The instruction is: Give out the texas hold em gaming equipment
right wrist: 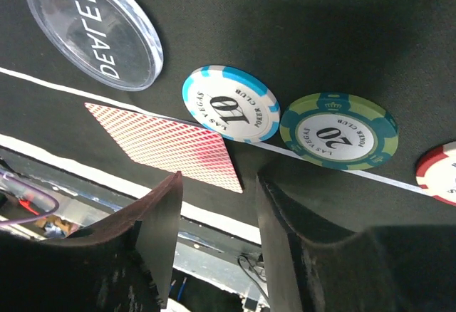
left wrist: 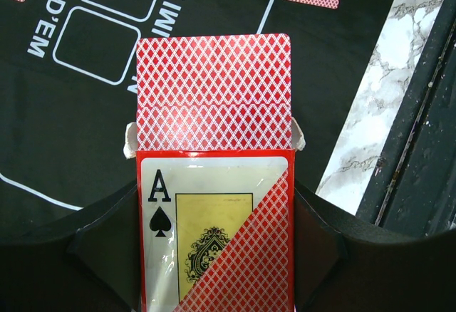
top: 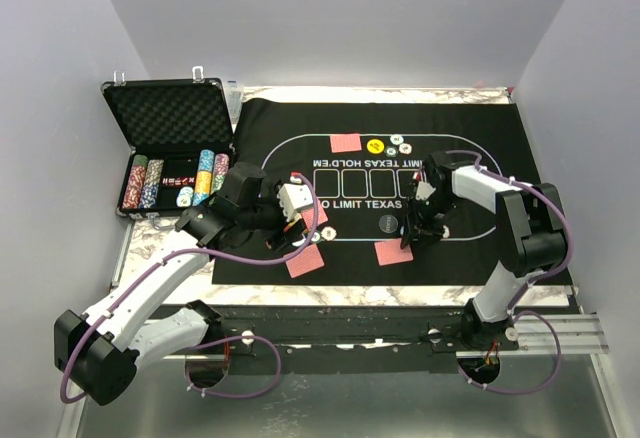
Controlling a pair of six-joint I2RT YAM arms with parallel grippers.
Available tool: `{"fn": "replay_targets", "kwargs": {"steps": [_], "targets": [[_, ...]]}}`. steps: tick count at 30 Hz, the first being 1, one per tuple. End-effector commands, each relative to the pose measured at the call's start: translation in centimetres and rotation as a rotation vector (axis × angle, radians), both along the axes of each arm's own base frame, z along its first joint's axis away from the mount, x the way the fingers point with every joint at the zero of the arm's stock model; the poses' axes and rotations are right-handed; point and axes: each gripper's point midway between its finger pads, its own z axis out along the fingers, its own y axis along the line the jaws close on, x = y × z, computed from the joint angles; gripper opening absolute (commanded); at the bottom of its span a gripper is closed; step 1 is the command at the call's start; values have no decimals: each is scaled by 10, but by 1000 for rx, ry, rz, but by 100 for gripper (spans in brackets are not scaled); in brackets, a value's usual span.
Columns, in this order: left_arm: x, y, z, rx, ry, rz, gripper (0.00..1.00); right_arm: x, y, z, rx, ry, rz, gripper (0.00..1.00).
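The left gripper [left wrist: 216,255] pinches the card box [left wrist: 214,205], long axis left-right, cards [left wrist: 214,91] jutting right; the right gripper [right wrist: 219,184] is spread beside a flat card [right wrist: 167,141].

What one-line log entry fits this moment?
left hand shut on card box, cards sticking out | right hand open, empty, near card on mat | dealer button, blue chip, green chip beside card
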Motion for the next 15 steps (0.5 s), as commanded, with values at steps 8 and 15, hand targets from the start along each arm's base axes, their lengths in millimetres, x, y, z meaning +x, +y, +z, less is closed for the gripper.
{"fn": "replay_targets", "kwargs": {"steps": [8,15], "targets": [[1,-4,7,-17,-53,-51,0,22,66,121,527,-267,182,68],[-3,-5,5,-12,-57,-82,0,44,128,197,793,-476,234,92]]}}
